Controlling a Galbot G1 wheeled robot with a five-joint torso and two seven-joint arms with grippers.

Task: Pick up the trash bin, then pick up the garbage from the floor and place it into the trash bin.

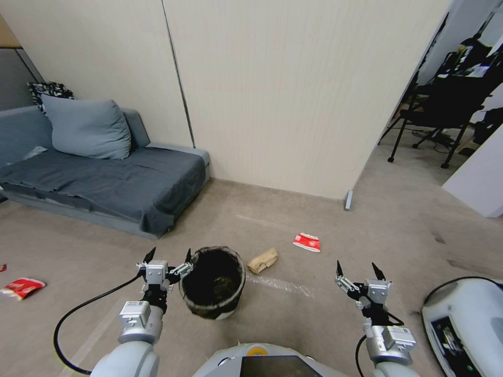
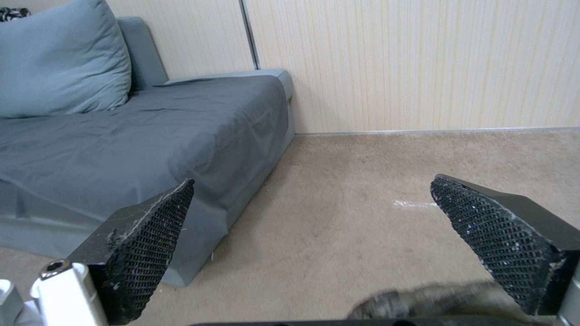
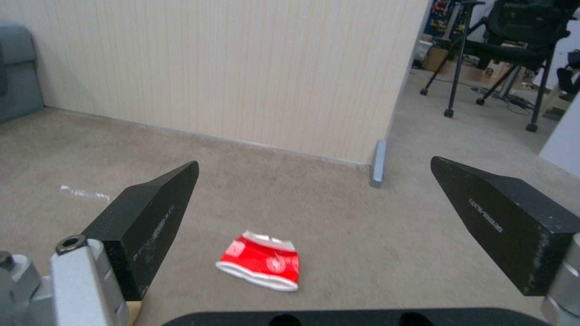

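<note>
Trash bin [image 1: 212, 283], white with a dark liner folded over its rim, stands on the floor [image 1: 314, 324] just ahead of the robot. Just beside it, the left gripper [image 1: 168, 261] hovers with fingers [image 2: 148, 249] spread wide, one tip near the rim. The right gripper [image 1: 358, 271] hangs well apart, fingers [image 3: 151, 217] likewise apart and empty. Beyond the bin lie crumpled brown paper [image 1: 263, 260] and a red-and-white carton [image 1: 307, 242]; a red wrapper [image 1: 22, 287] lies far left. A grey sofa [image 1: 105, 178] stands against the wall.
</note>
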